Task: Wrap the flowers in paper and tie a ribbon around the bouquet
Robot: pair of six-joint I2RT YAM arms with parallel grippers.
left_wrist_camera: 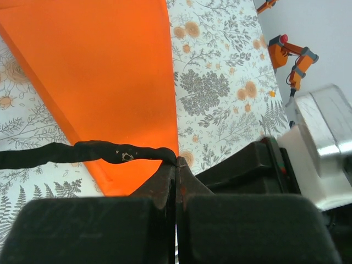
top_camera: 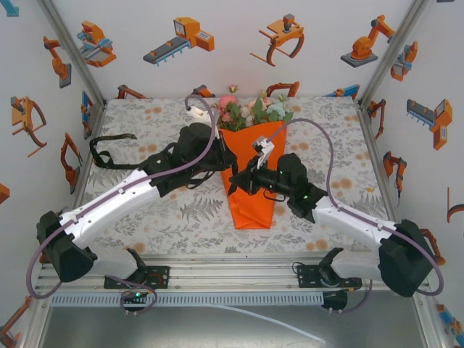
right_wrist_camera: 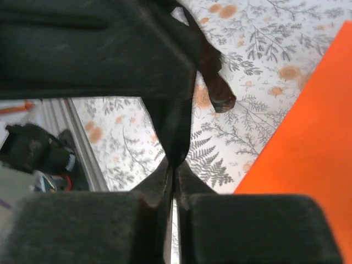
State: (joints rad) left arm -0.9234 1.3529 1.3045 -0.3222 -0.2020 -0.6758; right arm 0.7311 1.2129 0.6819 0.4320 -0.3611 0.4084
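While bent inward over the tablecloth (top_camera: 181,210), both closed on one ribbon (left_wrist_camera: 82,152): left gripper (left_wrist_camera: 176,163) pinching its end at the edge of the paper (left_wrist_camera: 110,71), right gripper (right_wrist_camera: 174,168) clamped on the strip hanging from above. One bouquet (top_camera: 251,206) flat between left arm (top_camera: 116,199) and right arm (top_camera: 351,217), flowers (top_camera: 250,110) at the far end, cone tip at the near end.
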